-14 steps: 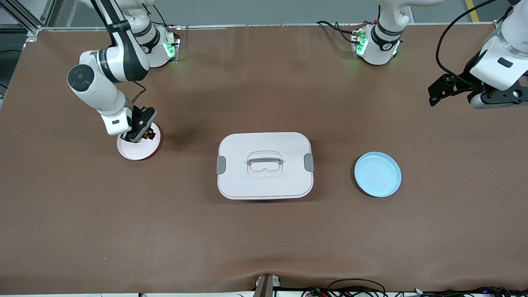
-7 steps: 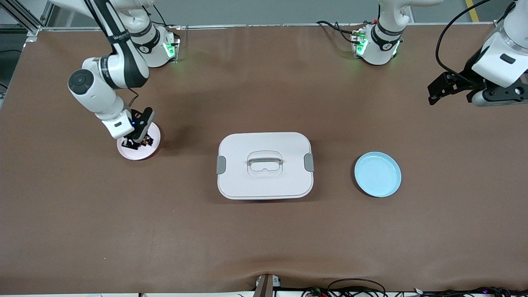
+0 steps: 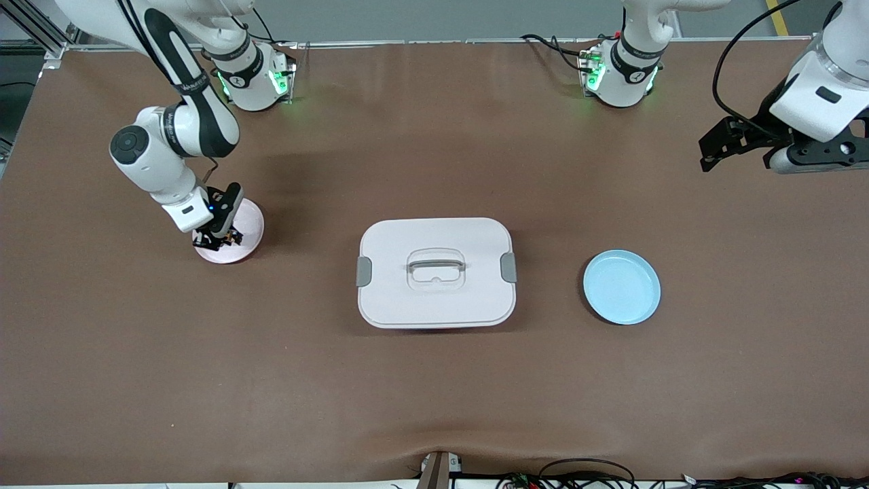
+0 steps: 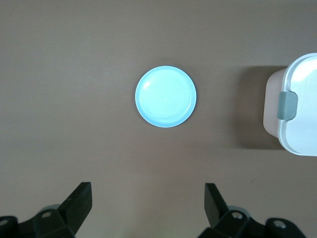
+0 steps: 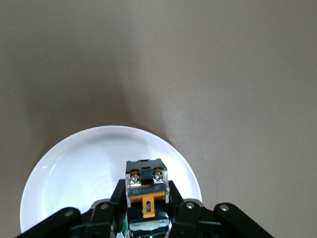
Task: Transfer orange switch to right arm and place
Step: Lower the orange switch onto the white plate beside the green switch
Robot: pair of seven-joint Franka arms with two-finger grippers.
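Note:
My right gripper (image 3: 218, 237) is shut on the orange switch (image 3: 233, 237) and holds it low over a small pale pink plate (image 3: 239, 252) at the right arm's end of the table. In the right wrist view the switch (image 5: 146, 184) sits between the jaws, its screw terminals and orange section showing, above the plate (image 5: 74, 168). I cannot tell whether it touches the plate. My left gripper (image 3: 710, 153) is open and empty, held high near the left arm's end of the table; its fingers (image 4: 79, 198) stand wide apart.
A white lidded box (image 3: 435, 272) with grey clips and a handle stands mid-table. A light blue plate (image 3: 622, 286) lies beside it toward the left arm's end; the left wrist view shows the plate (image 4: 166, 96) and a corner of the box (image 4: 297, 104).
My right gripper has moved down and slightly toward the right arm's end over the pink plate, still holding the switch. My left gripper has hardly moved.

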